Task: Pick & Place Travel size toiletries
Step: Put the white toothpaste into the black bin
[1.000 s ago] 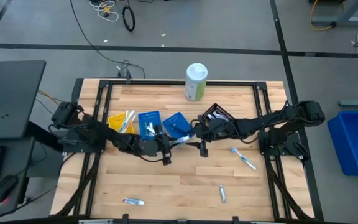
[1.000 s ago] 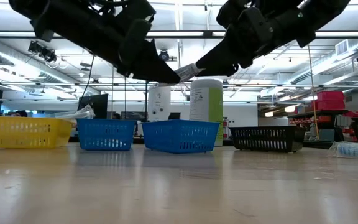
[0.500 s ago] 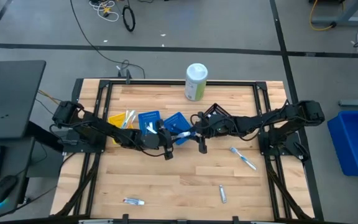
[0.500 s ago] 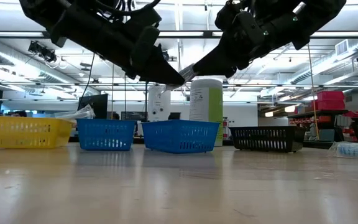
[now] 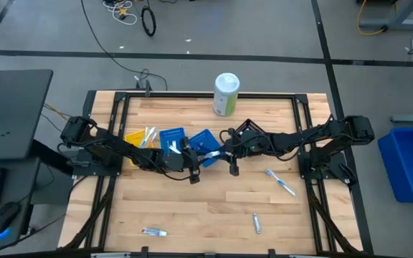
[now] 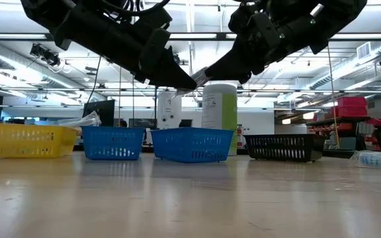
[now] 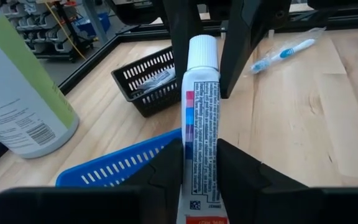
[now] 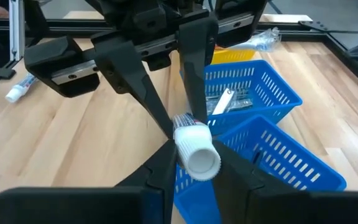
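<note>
While both arms meet above blue basket [image 5: 205, 142] | left fingers [image 7: 166, 171] and right fingers [image 8: 166, 163] both grasp toothpaste tube [image 7: 202, 124]

Grey floor [image 5: 278, 36], ceiling strip lights [image 6: 190, 16]

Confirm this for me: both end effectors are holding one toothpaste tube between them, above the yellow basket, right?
Not quite. The left end effector and right end effector do both grip one toothpaste tube, but the high view shows it above a blue basket, not the yellow basket.
</note>
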Motion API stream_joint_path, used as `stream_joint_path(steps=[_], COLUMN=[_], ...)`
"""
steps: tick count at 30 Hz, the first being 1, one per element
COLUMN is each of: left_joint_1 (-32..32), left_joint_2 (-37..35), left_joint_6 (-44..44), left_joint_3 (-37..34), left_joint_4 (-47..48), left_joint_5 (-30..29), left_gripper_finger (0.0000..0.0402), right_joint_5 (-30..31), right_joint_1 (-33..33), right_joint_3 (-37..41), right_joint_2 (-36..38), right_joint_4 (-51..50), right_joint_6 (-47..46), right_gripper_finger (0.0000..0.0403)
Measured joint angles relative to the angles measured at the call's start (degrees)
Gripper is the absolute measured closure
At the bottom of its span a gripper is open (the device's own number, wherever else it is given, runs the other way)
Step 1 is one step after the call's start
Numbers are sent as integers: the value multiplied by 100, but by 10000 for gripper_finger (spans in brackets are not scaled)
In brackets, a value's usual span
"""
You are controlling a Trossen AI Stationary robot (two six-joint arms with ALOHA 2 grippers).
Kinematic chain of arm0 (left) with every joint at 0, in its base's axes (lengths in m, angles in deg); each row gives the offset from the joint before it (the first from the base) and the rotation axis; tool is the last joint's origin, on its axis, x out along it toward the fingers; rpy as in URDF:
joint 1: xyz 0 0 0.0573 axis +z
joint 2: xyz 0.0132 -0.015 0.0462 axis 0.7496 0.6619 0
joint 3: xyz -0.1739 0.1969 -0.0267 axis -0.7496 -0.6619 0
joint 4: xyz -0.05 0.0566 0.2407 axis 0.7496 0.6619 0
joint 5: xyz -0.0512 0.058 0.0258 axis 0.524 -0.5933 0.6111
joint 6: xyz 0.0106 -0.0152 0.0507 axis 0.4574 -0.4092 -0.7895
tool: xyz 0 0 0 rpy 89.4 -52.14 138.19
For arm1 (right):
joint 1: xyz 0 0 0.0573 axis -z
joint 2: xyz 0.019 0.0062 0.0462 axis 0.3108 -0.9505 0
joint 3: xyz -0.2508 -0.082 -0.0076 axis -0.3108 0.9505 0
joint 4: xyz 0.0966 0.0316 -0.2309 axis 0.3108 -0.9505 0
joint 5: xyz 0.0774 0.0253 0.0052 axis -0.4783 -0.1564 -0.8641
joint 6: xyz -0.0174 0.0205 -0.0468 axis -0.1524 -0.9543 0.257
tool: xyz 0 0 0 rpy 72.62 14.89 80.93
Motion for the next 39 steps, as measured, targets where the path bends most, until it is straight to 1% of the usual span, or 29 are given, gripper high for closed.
stream_joint_path(steps=[6,9,10,12,15,20,22,25,26,28,33,36,39], left_joint_1=[2,2,2,6,7,7,10,23,37,65,178,231,263], left_joint_2=[-1,-10,-15,-18,-17,-17,-17,-17,-17,-17,-15,-15,-11], left_joint_6=[5,181,240,373,452,404,404,396,396,392,509,672,804], left_joint_3=[2,13,13,11,9,9,9,9,9,9,6,4,4], left_joint_4=[63,176,202,332,326,339,337,334,330,333,321,321,323], left_joint_5=[-3,2,9,16,18,44,48,42,42,44,44,46,47], left_gripper_finger=[276,263,260,256,254,257,258,258,258,258,258,258,258], right_joint_5=[-2,6,92,577,1611,3164,3615,3914,3920,3896,3787,3786,3794], right_joint_1=[-2,-2,-5,-42,-120,-265,-286,-270,-260,-262,-228,-111,-10], right_joint_3=[-7,-7,-5,-4,-4,-4,-4,58,145,401,1052,1274,1298], right_joint_2=[9,179,308,641,1264,2103,2261,2278,2273,2260,2260,2260,2260], right_joint_4=[-302,-632,-857,-1407,-2492,-4460,-5273,-6074,-6138,-5921,-4734,-4045,-3745], right_joint_6=[-146,-150,-156,-276,-702,-2201,-2960,-3976,-4109,-4041,-3139,-2764,-2415], right_gripper_finger=[315,315,315,315,315,315,315,313,313,313,306,289,260])
